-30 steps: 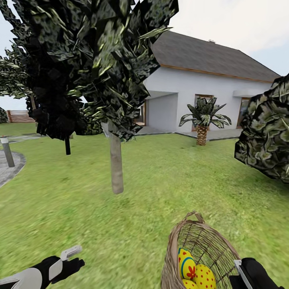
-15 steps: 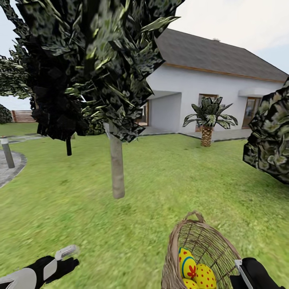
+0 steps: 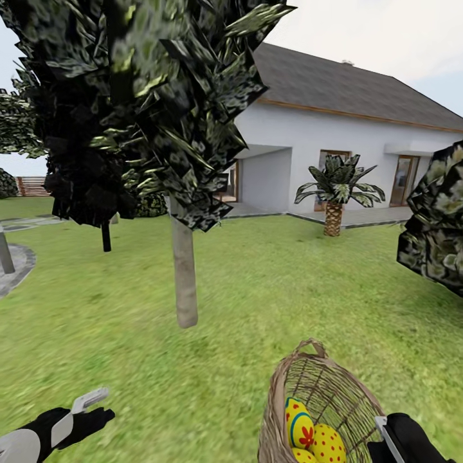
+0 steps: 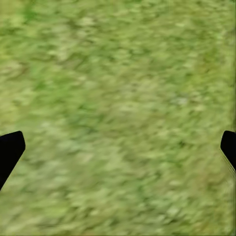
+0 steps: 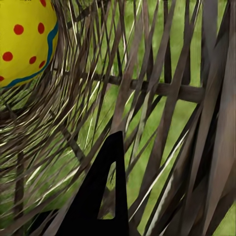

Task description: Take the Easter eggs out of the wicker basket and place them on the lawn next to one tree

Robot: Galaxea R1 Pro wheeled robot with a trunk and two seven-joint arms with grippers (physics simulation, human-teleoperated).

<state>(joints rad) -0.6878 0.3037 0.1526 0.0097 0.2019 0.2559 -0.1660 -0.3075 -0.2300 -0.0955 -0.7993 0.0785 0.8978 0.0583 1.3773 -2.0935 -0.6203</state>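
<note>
Green lawn (image 3: 270,283) surrounds the tree (image 3: 184,276), while the wicker basket (image 3: 334,386) of Easter eggs (image 3: 312,434) is gripped by the right gripper (image 3: 386,432); left gripper (image 3: 87,411) jaws spread, empty.

White house (image 3: 334,161) with grey roof, short palm (image 3: 334,193) before it, near-black tree (image 3: 90,167), paved patio edge (image 3: 16,267)
</note>
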